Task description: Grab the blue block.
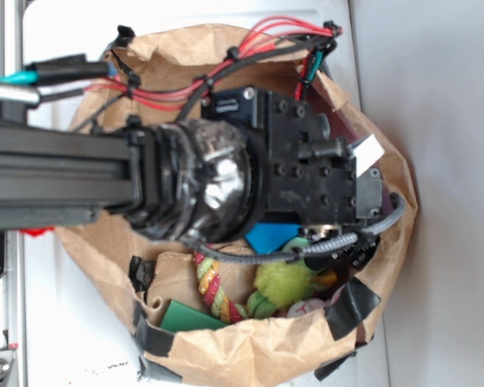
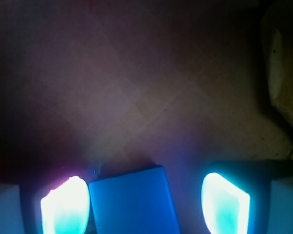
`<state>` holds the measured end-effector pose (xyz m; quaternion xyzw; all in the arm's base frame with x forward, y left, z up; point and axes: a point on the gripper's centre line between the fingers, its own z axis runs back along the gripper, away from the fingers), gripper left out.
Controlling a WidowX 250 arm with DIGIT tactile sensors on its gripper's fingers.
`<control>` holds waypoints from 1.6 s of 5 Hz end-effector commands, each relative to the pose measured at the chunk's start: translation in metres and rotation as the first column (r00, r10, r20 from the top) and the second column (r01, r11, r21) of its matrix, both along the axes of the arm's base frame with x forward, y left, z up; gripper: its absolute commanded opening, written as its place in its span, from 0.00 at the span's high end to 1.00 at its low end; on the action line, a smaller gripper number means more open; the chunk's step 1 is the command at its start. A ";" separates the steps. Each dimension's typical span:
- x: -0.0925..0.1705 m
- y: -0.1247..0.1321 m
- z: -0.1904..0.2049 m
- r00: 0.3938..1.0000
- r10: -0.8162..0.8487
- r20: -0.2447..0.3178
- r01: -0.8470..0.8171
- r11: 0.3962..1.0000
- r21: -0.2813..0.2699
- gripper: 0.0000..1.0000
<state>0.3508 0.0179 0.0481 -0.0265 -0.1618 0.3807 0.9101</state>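
Observation:
The blue block point(image 2: 132, 202) lies flat on the dim brown floor of a paper bag, between my gripper's point(image 2: 145, 200) two glowing fingers. The left finger point(image 2: 66, 207) sits right against the block's left edge. The right finger point(image 2: 224, 202) stands well apart from its right edge, so the gripper is open. In the exterior view only a corner of the blue block point(image 1: 272, 236) shows below the arm's black wrist housing point(image 1: 306, 161), which hides the fingers.
The brown paper bag point(image 1: 250, 355) surrounds the arm, its rim patched with black tape. Inside near the front lie a flat green block point(image 1: 189, 316), a multicoloured rope toy point(image 1: 214, 286) and a green plush toy point(image 1: 282, 282). Red cables point(image 1: 250, 44) run over the bag's far rim.

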 end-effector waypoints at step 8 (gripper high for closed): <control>-0.022 -0.004 0.011 0.994 -0.017 0.106 0.010 0.998 0.069 1.00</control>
